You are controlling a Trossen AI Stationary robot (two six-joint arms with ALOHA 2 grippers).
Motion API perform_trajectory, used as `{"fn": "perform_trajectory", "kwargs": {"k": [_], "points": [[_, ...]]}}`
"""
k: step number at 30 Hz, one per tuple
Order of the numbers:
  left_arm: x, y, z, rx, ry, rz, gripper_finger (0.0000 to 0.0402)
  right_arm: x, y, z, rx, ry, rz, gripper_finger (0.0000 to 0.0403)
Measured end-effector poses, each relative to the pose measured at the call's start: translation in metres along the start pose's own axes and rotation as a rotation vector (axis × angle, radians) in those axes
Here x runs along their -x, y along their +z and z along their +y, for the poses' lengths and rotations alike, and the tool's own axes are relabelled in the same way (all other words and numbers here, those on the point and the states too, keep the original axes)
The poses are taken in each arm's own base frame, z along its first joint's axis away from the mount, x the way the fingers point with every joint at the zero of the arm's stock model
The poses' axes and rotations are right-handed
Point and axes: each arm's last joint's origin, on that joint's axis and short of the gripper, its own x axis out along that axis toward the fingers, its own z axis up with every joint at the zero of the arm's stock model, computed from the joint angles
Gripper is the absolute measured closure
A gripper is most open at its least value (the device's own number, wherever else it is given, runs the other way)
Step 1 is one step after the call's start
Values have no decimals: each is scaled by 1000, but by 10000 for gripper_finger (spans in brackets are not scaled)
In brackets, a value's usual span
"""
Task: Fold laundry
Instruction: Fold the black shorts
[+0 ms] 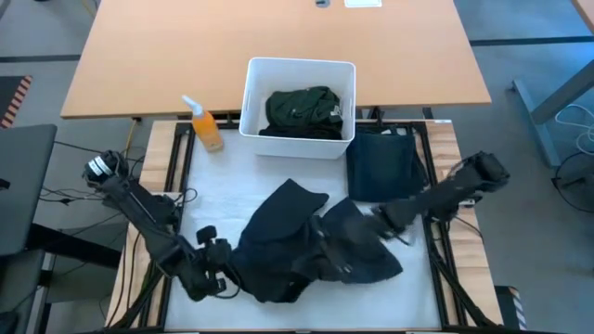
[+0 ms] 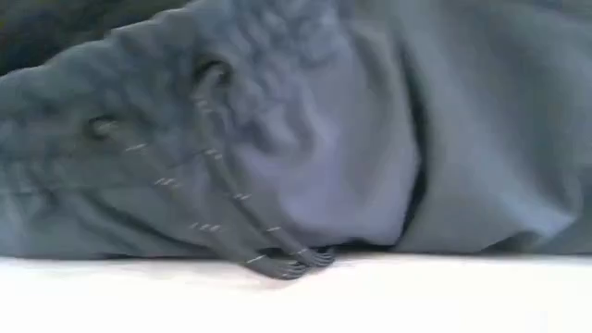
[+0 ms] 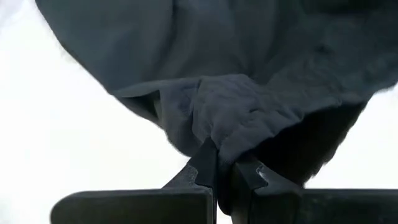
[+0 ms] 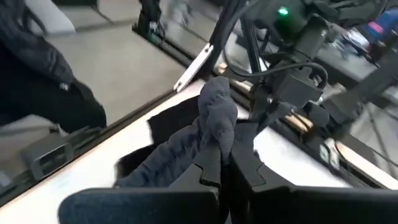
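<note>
A dark navy garment [image 1: 302,243], trousers by the drawstring waistband [image 2: 231,157] seen in the low view, lies crumpled across the middle of the white table top. My left gripper [image 1: 225,269] is shut on its near-left end. Near its middle, my right gripper [image 1: 379,218] is shut on it too. The drawstring cords' ends [image 2: 291,264] rest on the table. A folded navy garment [image 1: 385,165] lies flat at the far right. A dark green garment [image 1: 302,111] sits inside the white bin [image 1: 252,93]. My left gripper pinches a bunched wad of the trousers' fabric [image 3: 219,134] between its two fingers, in several layers, slanting down from the table's near-left. The cloth spreads slack beyond the fingers onto the table. My right gripper pinches a gathered, ribbed edge of the trousers [image 4: 217,121] between its two fingers, coming nearly level from the table's right. The bunch sticks up past the fingertips, and the rest trails slack down to the table.
An orange spray bottle [image 1: 206,128] stands left of the bin at the far edge. Black frame rails [image 1: 436,232] run along both sides of the table top. Bare white surface [image 1: 223,190] lies between the bottle and the trousers.
</note>
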Motion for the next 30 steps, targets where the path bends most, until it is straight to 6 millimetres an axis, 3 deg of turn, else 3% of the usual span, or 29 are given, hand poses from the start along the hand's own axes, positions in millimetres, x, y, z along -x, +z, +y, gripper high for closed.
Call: {"fn": "perform_trajectory", "kwargs": {"k": [3, 7, 16, 24, 30], "points": [[3, -8, -4, 22, 8, -22, 401, -30, -25, -29, -13, 70, -113, 378], [7, -16, -3, 65, 26, -13, 401, -77, -52, -56, -26, 126, -137, 378], [10, -26, 3, 48, 85, 91, 398, -165, -75, -84, -57, 130, -81, 377], [34, -22, 12, 4, 202, 320, 335, -200, -94, -92, -158, 93, 71, 377], [61, 0, -1, -48, 134, 230, 303, -208, -102, -93, -175, 73, 94, 377]]}}
